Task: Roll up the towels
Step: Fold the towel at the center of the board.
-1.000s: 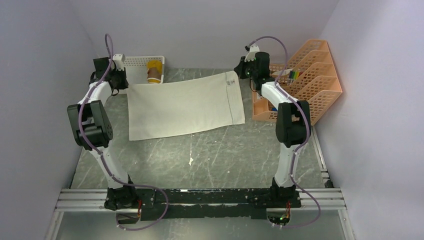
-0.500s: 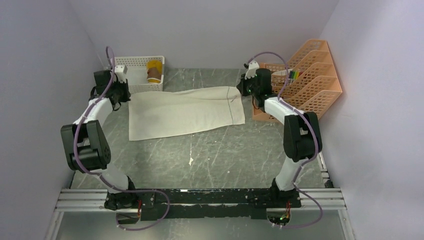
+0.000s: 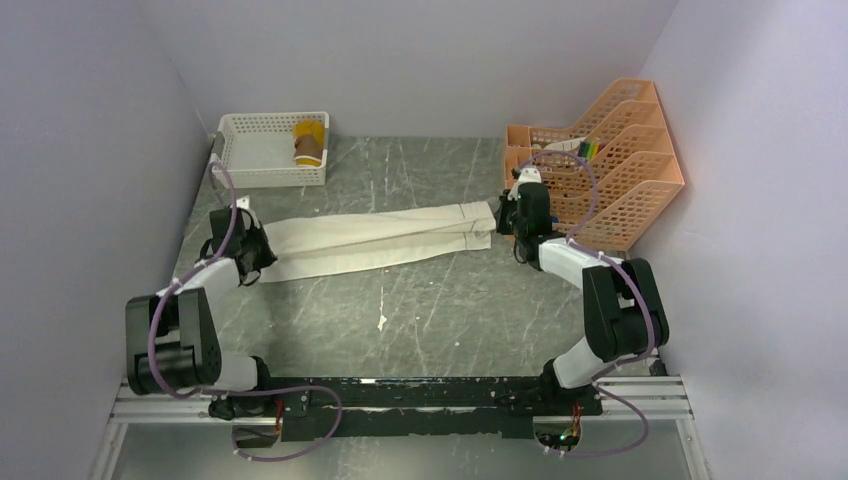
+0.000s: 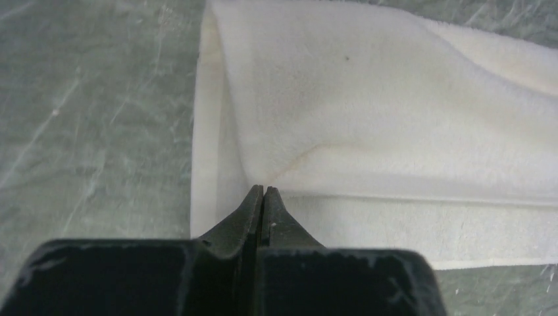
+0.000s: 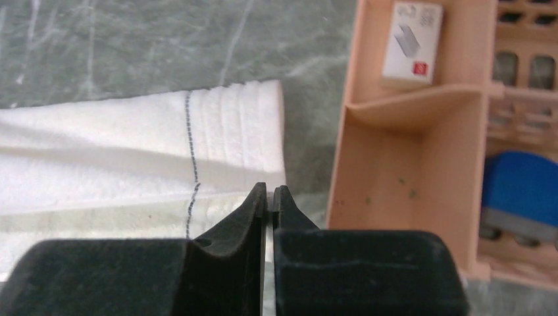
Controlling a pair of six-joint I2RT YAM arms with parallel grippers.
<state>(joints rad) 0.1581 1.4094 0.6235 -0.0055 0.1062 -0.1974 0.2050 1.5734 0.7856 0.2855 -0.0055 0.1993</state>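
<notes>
a: how do the two arms look?
b: the left arm (image 3: 170, 335) and the right arm (image 3: 612, 315) have white links between big black joint blocks. a thin purple cable (image 3: 337, 410) runs along each one.
a: and the ends?
b: the left gripper (image 4: 258, 191) and the right gripper (image 5: 271, 191) are matte black, with curved fingers narrowing to thin tips and a little scratched.

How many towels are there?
2. The cream towel lies folded in a long strip across the table. The yellow-and-brown towel sits rolled in the white basket, far left. Slots of the orange rack are partly hidden.
</notes>
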